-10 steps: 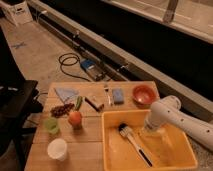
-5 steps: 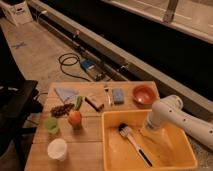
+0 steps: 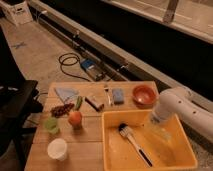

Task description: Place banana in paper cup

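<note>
**Gripper up over the yellow tub, fingers pressed together**

The gripper (image 3: pixel 160 131) is up over the yellow tub (image 3: pixel 185 159), at its back right part, well above the floor of the tub. The fingers are closed together. Can't tell whether anything is pinched between them. The banana can't be made out against the yellow of the tub, so its spot stays uncertain. The white arm (image 3: pixel 172 105) drops steeply to the gripper from over the tub's right rim and runs off to the right.

In the tub is a brush (image 3: pixel 134 144) with white bristles and a black handle. It lies diagonally left of the gripper, apart from it, with the bristles toward the back.

The tub sits on the right half of a wooden table (image 3: pixel 90 142). The paper cup (image 3: pixel 57 149) stands upright near the front left corner, well apart from the gripper. Just behind it are a translucent green cup (image 3: pixel 51 125) and a round orange-red fruit (image 3: pixel 75 118). Farther back on the left are a brown pile (image 3: pixel 62 109) and a blue cloth (image 3: pixel 66 93). Along the back edge are a blue sponge (image 3: pixel 118 95) and an orange bowl (image 3: pixel 144 95), the bowl just behind the tub.

On the floor behind the table lies a coiled black cable (image 3: pixel 70 64).
</note>
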Available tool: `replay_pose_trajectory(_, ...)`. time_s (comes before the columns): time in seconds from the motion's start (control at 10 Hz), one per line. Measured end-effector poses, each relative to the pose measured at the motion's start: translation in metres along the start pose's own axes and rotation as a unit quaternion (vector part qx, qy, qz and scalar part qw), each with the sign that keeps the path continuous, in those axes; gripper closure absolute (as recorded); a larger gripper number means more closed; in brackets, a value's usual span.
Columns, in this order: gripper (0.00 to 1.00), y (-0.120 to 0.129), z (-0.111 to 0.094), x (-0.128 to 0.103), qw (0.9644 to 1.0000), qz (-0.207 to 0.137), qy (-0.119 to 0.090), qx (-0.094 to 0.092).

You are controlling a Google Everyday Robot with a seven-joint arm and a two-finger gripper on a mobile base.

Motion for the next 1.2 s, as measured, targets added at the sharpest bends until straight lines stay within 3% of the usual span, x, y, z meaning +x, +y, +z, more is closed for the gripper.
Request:
replay_pose_trajectory(0.3,1.0,0.0,-0.057,-0.011,0.9994,-0.012,-0.031,0.004)
replay_pose_trajectory(0.6,1.0,-0.01,-0.1,-0.056,0.9959,-0.044,-0.079,0.008)
replay_pose_trajectory(0.8,1.0,-0.004,-0.127,-0.11,0.9897,-0.079,-0.119,0.002)
replay_pose_trajectory(0.9,1.0,0.007,-0.135,-0.133,0.9856,-0.093,-0.14,-0.01)
replay_pose_trajectory(1.0,1.0,0.016,-0.137,-0.148,0.9817,-0.102,-0.159,-0.025)
replay_pose_trajectory(1.1,1.0,0.031,-0.139,-0.167,0.9734,-0.118,-0.187,-0.06)
replay_pose_trajectory(1.2,1.0,0.035,-0.139,-0.171,0.9705,-0.122,-0.196,-0.071)
